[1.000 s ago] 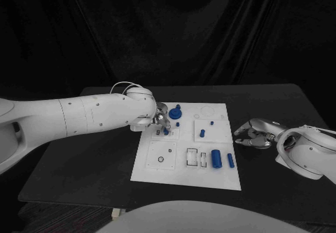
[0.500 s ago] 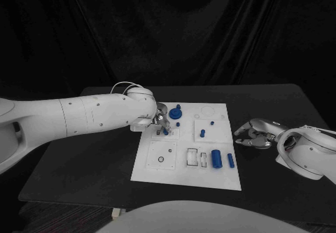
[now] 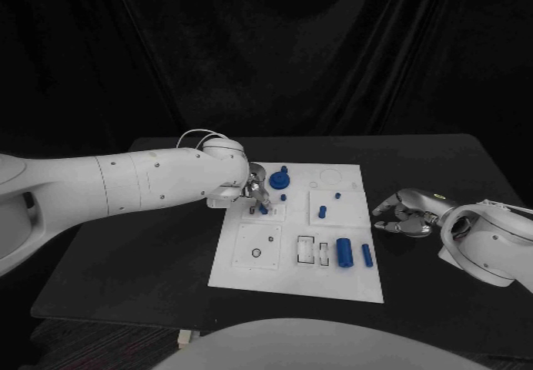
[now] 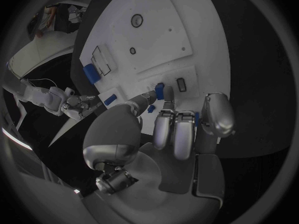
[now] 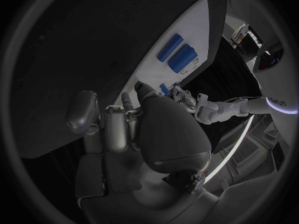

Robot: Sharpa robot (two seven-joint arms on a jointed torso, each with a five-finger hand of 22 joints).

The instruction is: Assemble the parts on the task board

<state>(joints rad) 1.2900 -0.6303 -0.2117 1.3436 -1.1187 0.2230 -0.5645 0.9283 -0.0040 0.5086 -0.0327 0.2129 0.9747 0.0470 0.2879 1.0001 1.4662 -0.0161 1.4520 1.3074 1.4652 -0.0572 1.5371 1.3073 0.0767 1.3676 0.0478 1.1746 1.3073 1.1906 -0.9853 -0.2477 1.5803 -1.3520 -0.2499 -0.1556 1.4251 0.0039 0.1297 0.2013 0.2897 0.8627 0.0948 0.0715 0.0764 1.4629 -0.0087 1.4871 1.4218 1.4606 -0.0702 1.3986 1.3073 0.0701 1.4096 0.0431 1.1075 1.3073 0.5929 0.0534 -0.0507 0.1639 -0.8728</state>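
Little has moved: left hand (image 3: pixel 254 193) still pinches a small blue peg (image 4: pixel 159 91) low over the board's (image 3: pixel 298 270) upper left, insertion unfinished. Right hand (image 3: pixel 405 213) hovers curled, empty, above the table (image 3: pixel 133 262).

— Can you make out what the left hand (image 3: pixel 253 193) has over the task board (image 3: pixel 298 262)?
— Not quite. Its fingers (image 4: pixel 163 127) cover a small blue part (image 4: pixel 159 90); whether they pinch it or only touch it, I can't tell.
— And the right hand (image 3: pixel 402 213)?
— Curled in beside the board, palm hidden. The small blue pegs (image 3: pixel 321 210) are too tiny to tell seated from loose.
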